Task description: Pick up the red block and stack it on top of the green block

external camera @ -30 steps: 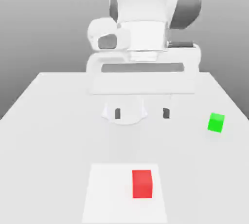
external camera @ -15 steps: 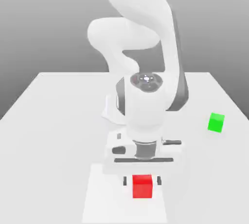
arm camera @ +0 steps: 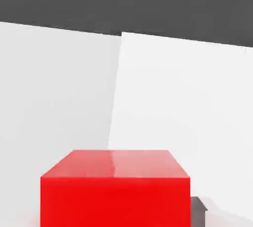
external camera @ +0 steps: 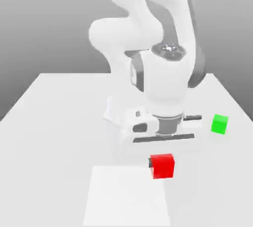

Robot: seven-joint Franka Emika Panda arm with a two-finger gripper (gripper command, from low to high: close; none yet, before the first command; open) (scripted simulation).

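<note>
Your jaws [external camera: 162,164] are closed on the red block [external camera: 162,166], one dark fingertip seen against its side in both views; the opposite contact cannot be confirmed. Taking the green block [external camera: 219,124] as landmark, the red block is held up off the table [external camera: 54,162], nearer the camera than the green block and to its left in the exterior view, well apart from it. The arm [external camera: 165,80] stands above your grip. The white sheet [external camera: 126,196] lies farther from the green block than the red block does.

Handling, in judgement: you likely have a light, stiff cube, not fragile, whose smooth glossy faces could slip or turn under a weak grip. Two opposite side faces are the right hold; keep its top and underside free, the underside being what must seat on the green block.

Against the earlier exterior frames, you had the jaws open wide, first well above the table, then astride the red block on the sheet. Now they have closed, and the block has left the sheet, risen and shifted towards the green block, which has not moved. Stacking remains outstanding.
</note>
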